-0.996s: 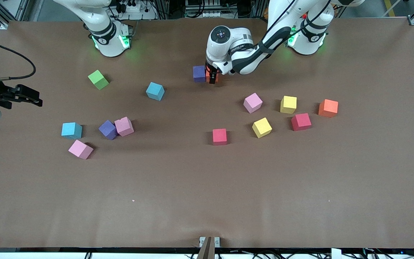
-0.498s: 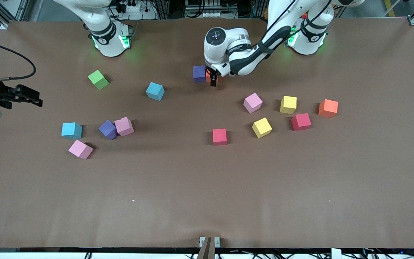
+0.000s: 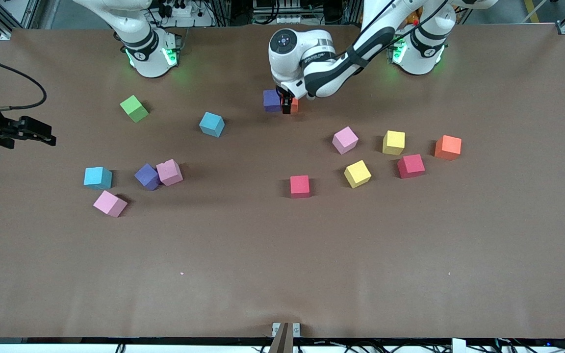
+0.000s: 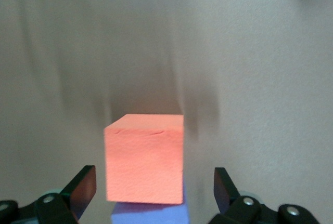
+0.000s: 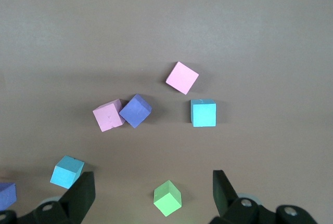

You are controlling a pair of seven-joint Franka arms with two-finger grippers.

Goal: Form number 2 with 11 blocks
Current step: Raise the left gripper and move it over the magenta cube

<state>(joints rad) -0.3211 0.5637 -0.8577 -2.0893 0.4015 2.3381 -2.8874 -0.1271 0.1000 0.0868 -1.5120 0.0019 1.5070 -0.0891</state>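
Observation:
My left gripper (image 3: pixel 286 105) is low over an orange block (image 3: pixel 295 104) that touches a purple block (image 3: pixel 271 100), near the arms' bases. In the left wrist view the orange block (image 4: pixel 144 156) sits between the open fingers (image 4: pixel 83 187) with gaps on both sides, the purple block (image 4: pixel 148 212) against it. My right gripper (image 3: pixel 47 134) hangs open high over the right arm's end of the table, with nothing between its fingers (image 5: pixel 80 193). Pink (image 3: pixel 345 140), yellow (image 3: pixel 393 142), orange (image 3: pixel 448 147), red (image 3: pixel 411 165), yellow (image 3: pixel 357 173) and red (image 3: pixel 299 186) blocks lie scattered singly.
A lime-green cube (image 3: pixel 134 108) and a light blue block (image 3: pixel 212 124) lie toward the right arm's base. Nearer the camera are a light blue (image 3: pixel 98 177), a purple (image 3: pixel 147 176) and two pink blocks (image 3: pixel 169 172) (image 3: pixel 110 203). Brown table (image 3: pixel 282 264).
The left arm's wrist has shifted a little toward the right arm's end, its open gripper staying at the orange block. The right arm has hardly moved.

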